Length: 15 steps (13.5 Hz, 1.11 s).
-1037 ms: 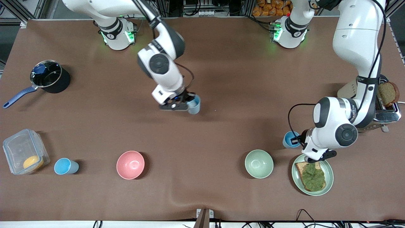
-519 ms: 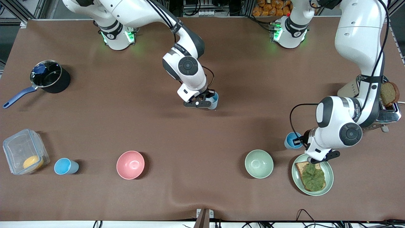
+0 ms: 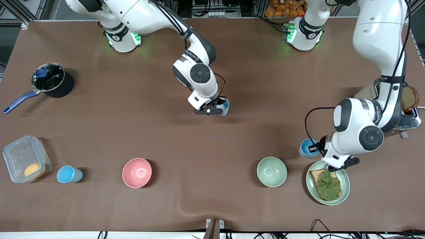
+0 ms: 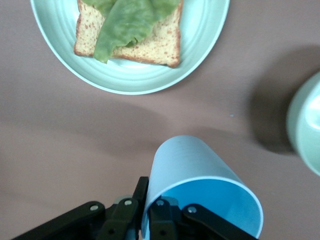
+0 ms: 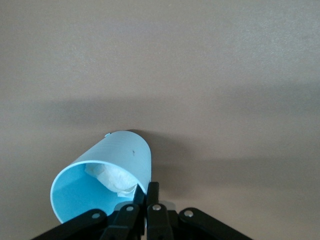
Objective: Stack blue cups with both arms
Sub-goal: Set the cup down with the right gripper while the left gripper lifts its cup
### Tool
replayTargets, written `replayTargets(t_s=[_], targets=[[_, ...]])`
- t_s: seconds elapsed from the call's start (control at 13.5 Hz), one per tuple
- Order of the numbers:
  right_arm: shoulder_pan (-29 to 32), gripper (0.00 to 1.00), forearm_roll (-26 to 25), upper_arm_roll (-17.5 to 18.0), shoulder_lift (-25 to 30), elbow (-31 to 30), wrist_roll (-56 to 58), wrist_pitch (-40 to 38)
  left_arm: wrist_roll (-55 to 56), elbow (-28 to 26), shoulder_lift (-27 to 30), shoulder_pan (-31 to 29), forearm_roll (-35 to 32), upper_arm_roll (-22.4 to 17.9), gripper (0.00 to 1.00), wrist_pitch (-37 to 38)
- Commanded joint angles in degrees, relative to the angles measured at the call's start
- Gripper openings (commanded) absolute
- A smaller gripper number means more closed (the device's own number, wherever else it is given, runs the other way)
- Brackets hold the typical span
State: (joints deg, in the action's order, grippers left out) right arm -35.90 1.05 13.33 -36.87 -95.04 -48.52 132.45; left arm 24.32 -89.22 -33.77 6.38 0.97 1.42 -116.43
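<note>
My right gripper (image 3: 221,107) is shut on the rim of a blue cup (image 3: 225,108) with a whitish patch inside, over the middle of the table; the right wrist view shows the cup (image 5: 107,177) pinched at its rim by the gripper (image 5: 148,192). My left gripper (image 3: 313,147) is shut on the rim of a second blue cup (image 3: 304,147) beside the green plate; the left wrist view shows that cup (image 4: 200,185) with one finger inside and one outside, in the gripper (image 4: 149,197). A third blue cup (image 3: 68,174) stands near the front camera, beside the plastic box.
A pink bowl (image 3: 136,172) and a pale green bowl (image 3: 271,171) stand near the front camera. A green plate (image 3: 343,189) holds bread with lettuce. A toaster (image 3: 403,111) stands at the left arm's end. A black saucepan (image 3: 52,80) and a plastic box (image 3: 25,158) are at the right arm's end.
My right gripper carried its cup toward the left arm's end of the table, then slowed. My left gripper and its cup shifted slightly.
</note>
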Motion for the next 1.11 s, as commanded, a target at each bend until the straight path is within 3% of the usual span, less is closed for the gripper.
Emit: replayTargets(t_s=[0.0,0.07,0.15,0.59,1.04], targets=[[0.04,0.48,-1.05,0.30,-1.01,1.61,-0.88,-0.27,2.65,-7.61,9.05,0.47,0.87,1.99,0.00,0.77],[0.04,0.70,-1.05,0.30,-1.01,1.61,-0.88,-0.27,4.84,-9.11,10.99,0.47,0.79,2.96,0.00,0.34],[-0.05,1.00,-1.48,0.30,-1.01,1.70,-0.62,-0.27,7.03,-9.91,12.32,0.47,0.79,4.45,0.00,0.16],[2.05,1.00,-1.75,0.30,3.19,3.46,-0.09,-2.62,17.59,-11.06,14.00,0.56,0.79,13.94,0.00,0.07],[10.83,1.00,-1.14,1.62,18.82,1.35,10.62,-15.43,26.20,-8.87,12.25,1.96,0.79,21.51,0.00,0.07]])
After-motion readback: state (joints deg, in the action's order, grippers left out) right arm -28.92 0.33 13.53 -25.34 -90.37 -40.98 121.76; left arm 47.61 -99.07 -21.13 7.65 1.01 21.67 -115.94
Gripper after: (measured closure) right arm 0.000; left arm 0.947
